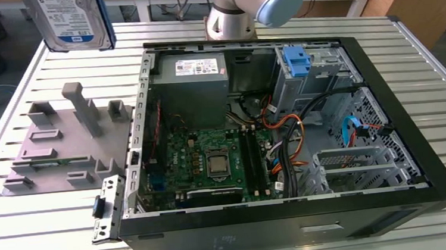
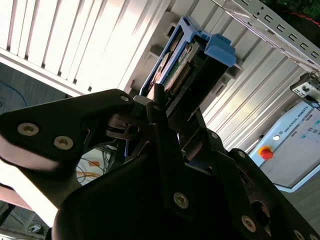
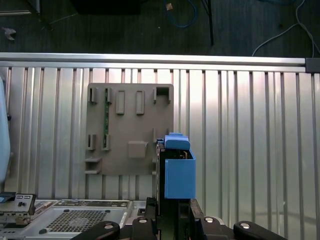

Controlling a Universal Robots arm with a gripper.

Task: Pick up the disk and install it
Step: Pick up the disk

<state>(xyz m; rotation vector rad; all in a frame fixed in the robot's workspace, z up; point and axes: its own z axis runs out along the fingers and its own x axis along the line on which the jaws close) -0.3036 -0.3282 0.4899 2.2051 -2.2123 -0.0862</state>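
Table (image 1: pixel 24 236): we log a slatted metal top that carries everything below; it also runs under the wrist in the first wrist view.
Disk (image 1: pixel 71 20): we find it at the far upper left of the exterior view, raised off the table and upright, with its white label and blue band facing the camera and its blue carrier along the edge. It is well apart from the case.
Gripper (image 2: pixel 175 107): in the second wrist view we see the black fingers (image 2: pixel 156 100) closed against the disk (image 2: pixel 192 57), clamped on it. In the first wrist view the gripper (image 3: pixel 172 212) carries the disk (image 3: pixel 179 172) edge-on, in front of one edge of the fixture plate.
Fixture plate (image 1: pixel 57 138): we note a grey plate with raised posts and slots, lying flat on the table just beside the case, on the exterior view's left.
Bracket (image 1: pixel 106 209): a small perforated metal piece at the case's near left corner.
Computer case (image 1: pixel 417 163): black tower on its side, side panel off, interior open to us.
Power supply (image 1: pixel 194 67): grey box with a white sticker, in the far left of the case.
Motherboard (image 1: pixel 209 156): green board on the case floor.
Arm (image 1: pixel 238 10): grey column with a blue cap, behind the case.
Latch piece (image 1: pixel 298 62): narrow blue plastic, upright in the far right bay.
Cables (image 1: pixel 287 132): orange and black runs right of the board.
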